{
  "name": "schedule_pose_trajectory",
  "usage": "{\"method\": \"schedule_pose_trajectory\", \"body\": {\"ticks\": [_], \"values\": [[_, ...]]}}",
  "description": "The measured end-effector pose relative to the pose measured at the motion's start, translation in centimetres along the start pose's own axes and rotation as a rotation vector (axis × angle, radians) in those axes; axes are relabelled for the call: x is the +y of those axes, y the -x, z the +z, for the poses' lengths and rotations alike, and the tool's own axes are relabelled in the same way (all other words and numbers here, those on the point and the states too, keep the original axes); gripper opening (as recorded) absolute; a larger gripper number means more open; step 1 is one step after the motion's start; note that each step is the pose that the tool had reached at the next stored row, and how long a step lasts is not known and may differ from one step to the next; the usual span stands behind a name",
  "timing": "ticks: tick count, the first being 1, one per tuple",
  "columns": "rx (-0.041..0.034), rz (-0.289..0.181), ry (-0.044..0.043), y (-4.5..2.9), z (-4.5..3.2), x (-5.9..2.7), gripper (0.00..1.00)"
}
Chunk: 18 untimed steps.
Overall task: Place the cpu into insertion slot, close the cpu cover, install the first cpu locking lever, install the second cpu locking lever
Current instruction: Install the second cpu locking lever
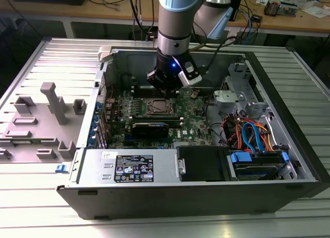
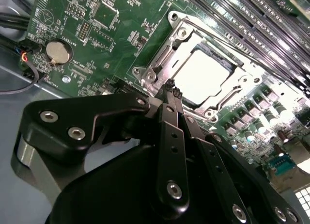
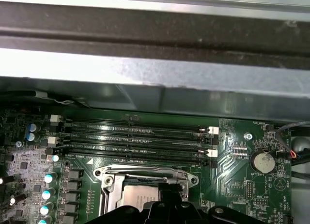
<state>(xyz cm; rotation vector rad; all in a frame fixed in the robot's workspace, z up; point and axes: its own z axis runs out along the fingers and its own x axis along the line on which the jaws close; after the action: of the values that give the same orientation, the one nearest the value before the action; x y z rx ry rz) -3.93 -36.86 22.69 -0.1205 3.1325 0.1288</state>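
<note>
The cpu [image 2: 201, 76] is seen seated in the insertion slot [image 2: 160, 54], framed by the cpu cover [image 2: 227, 98]. The hand [image 2: 172, 95] is poised just over the rim — fingers closed, nothing held. The thin, springy cover is judged best pushed at its edge.

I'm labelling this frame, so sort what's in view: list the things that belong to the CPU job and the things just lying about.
Job:
- cpu, seated in the insertion slot
- cpu cover, lying down around the chip
- end effector, just above the socket's edge

Lying about:
- memory slots
- coin battery
- graphics card
- blue cables
- grey fixtures outside the case
</note>
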Motion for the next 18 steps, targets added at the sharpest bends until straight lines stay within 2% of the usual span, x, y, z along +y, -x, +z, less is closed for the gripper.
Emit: {"method": "schedule_pose_trajectory", "body": {"ticks": [13, 18], "values": [[0.0004, 0.000, -0.0045, -0.12, -0.07, -1.05, 0.11], [0.0003, 0.000, -0.0051, -0.13, -0.50, -1.16, 0.11]]}}
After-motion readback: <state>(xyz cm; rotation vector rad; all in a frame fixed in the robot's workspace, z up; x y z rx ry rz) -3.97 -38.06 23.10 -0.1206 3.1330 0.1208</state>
